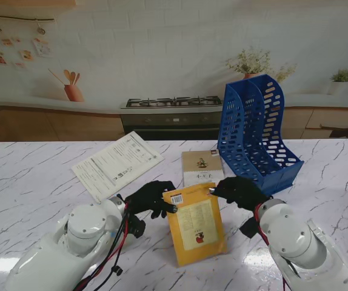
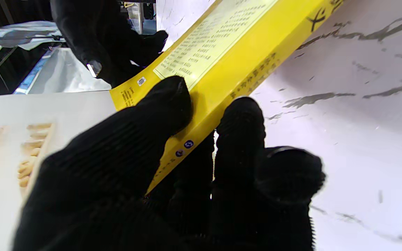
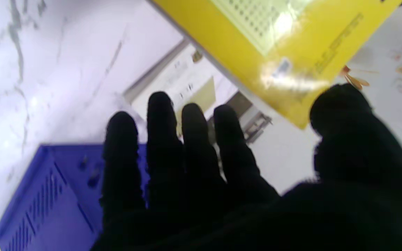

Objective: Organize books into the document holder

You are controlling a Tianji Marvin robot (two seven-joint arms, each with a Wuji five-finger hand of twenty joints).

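Note:
A yellow book (image 1: 195, 224) lies between my hands, its far edge lifted off the marble table (image 1: 34, 182). My left hand (image 1: 153, 199) is shut on its far left corner. The left wrist view shows the thumb (image 2: 166, 101) on the cover (image 2: 229, 52) and fingers under the spine. My right hand (image 1: 240, 191) is at the far right corner, fingers spread. In the right wrist view the thumb (image 3: 340, 108) sits beside the book's corner (image 3: 291, 42) without pinching it. The blue document holder (image 1: 256, 130) stands just beyond my right hand, both its slots holding nothing.
A beige book (image 1: 202, 168) lies flat on the table between the yellow book and the holder's left side. A printed white sheet (image 1: 118, 163) lies farther left. Behind the table is a kitchen counter with a stove (image 1: 171, 103).

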